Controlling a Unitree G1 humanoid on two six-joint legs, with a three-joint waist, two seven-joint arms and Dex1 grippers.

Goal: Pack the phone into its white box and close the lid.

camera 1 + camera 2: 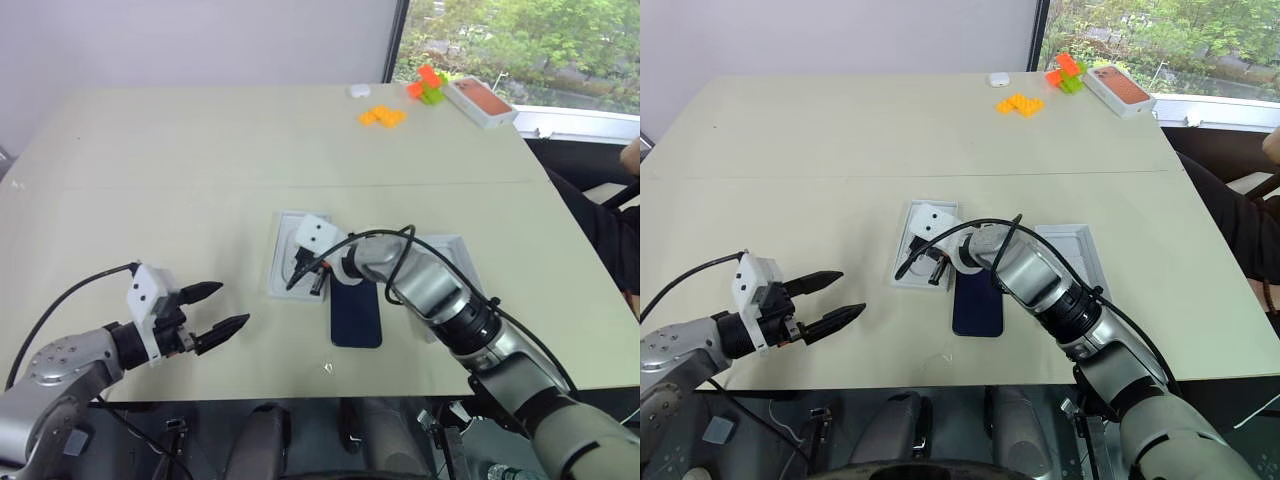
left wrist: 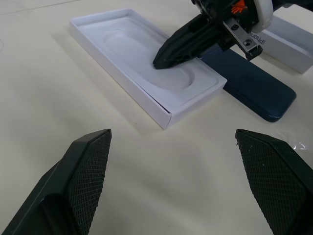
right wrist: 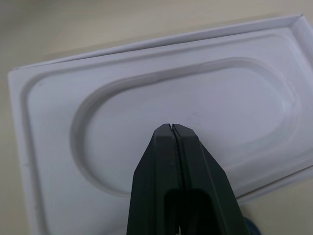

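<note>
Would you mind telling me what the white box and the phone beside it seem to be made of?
White box: looks like matte cardboard, with crisp folded corners; its insert seems moulded, given the smooth oval recess. Phone: dark navy, probably glass or plastic, with a faint sheen.

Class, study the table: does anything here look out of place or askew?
Nothing is spilled or damaged. The phone lies outside the white box, on the table, flat beside the box's long side. The lid lies apart, beside the phone.

place: office or lab room
evidence: large plain beige table (image 1: 200, 150), bare white wall (image 1: 200, 40), window (image 1: 520, 40) onto trees
</note>
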